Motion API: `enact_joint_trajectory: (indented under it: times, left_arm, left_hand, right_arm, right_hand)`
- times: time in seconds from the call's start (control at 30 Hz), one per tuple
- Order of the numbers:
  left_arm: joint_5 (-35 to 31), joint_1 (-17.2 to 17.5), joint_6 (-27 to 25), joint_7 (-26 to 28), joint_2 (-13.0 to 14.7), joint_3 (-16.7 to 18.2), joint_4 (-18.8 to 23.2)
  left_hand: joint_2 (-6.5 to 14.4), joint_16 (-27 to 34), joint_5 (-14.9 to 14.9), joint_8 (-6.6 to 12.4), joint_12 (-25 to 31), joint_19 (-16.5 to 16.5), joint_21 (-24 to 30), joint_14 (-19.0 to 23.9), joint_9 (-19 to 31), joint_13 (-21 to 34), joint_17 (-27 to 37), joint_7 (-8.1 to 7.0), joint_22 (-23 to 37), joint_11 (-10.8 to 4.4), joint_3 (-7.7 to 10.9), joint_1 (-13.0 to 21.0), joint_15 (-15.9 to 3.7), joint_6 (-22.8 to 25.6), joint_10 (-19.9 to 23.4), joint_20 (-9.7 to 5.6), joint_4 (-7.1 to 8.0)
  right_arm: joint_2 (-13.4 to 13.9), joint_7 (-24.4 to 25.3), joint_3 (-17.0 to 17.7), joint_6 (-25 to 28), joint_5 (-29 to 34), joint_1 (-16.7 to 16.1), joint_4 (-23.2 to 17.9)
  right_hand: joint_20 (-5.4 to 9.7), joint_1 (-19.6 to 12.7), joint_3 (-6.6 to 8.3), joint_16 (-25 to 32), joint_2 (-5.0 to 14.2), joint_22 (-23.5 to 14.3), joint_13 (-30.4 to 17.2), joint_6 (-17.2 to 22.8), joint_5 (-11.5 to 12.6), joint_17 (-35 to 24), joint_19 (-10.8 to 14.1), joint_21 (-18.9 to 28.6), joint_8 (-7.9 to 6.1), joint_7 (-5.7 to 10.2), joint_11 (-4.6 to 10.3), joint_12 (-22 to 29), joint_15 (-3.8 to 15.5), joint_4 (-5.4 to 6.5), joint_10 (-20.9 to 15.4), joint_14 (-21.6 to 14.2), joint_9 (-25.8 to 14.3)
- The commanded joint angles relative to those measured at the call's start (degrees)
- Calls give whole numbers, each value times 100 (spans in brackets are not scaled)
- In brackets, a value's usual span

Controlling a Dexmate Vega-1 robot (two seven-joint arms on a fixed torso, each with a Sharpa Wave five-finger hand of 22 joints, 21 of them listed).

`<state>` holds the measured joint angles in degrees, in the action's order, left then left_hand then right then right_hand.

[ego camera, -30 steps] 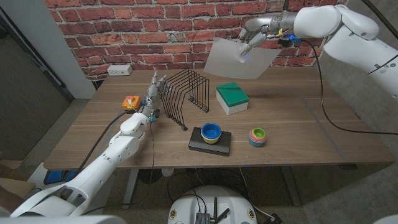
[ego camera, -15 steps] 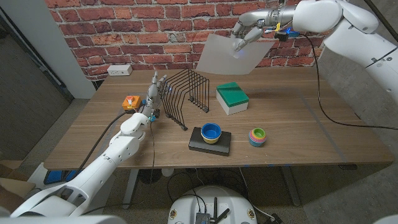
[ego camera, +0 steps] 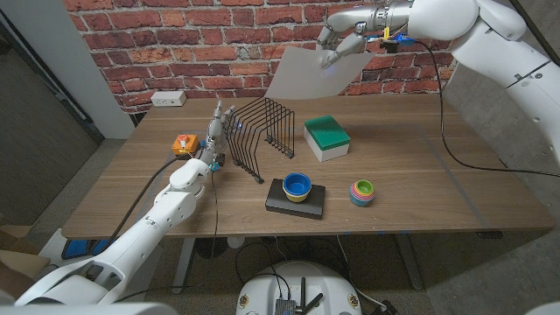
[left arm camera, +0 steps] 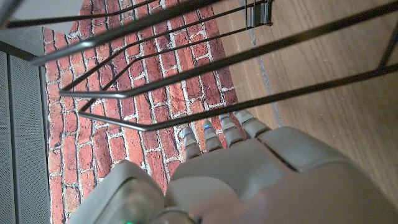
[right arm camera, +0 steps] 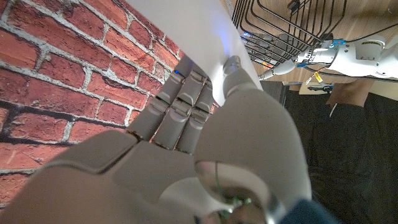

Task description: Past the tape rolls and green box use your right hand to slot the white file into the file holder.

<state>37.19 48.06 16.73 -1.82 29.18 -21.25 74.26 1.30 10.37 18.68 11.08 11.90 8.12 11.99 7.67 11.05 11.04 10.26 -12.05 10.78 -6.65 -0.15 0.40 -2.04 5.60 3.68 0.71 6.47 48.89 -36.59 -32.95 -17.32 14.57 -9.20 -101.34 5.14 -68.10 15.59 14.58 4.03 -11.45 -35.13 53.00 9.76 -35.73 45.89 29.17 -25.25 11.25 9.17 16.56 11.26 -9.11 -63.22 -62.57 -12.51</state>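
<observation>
My right hand [ego camera: 343, 39] holds the white file [ego camera: 306, 73] high in the air at the back of the table, pinched near the middle of its top edge. The sheet hangs above and behind the black wire file holder [ego camera: 260, 129], right of it. In the right wrist view the hand [right arm camera: 205, 124] grips the white file [right arm camera: 186, 31] between thumb and fingers, with the file holder [right arm camera: 280, 18] beyond. My left hand [ego camera: 219, 127] stands with fingers up against the holder's left side, and its fingers [left arm camera: 217, 134] reach toward the wires [left arm camera: 205, 68], holding nothing.
A green-topped box [ego camera: 326, 138] sits right of the holder. A blue bowl [ego camera: 297, 185] rests on a black box [ego camera: 295, 199] at the front. Coloured tape rolls [ego camera: 362, 191] lie to the right. An orange object [ego camera: 183, 143] and a power strip [ego camera: 168, 98] are at the left back.
My right hand has carried the white file leftward and slightly higher, closer to a spot above the file holder. The left hand has stayed put.
</observation>
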Motion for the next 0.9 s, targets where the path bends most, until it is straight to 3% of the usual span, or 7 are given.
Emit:
enact_joint_trajectory:
  times: [0.03,0.9]
  left_arm:
    - [-3,-12,12,-2,-13,-2,-17]
    - [-17,-17,39,-1,-38,-17,-50]
  left_hand:
    - [41,36,36,33,39,46,40,35,28,31,13,-51,28,-38,4,-4,-27,-14,-7,10,29]
    - [40,34,35,35,38,41,39,31,28,31,13,-51,28,-46,3,-4,-31,-8,-10,3,29]
  right_arm:
    - [-231,-171,-94,-502,-95,238,270]
    - [-758,-811,-481,-1020,-382,829,808]
  right_hand:
    - [617,-66,-44,-34,129,4,-30,59,36,-32,-62,76,25,9,265,-16,254,6,-326,1,-8]
    - [614,-80,-79,-135,133,28,-87,153,36,-28,-187,341,102,8,265,-130,253,10,-378,8,-11]
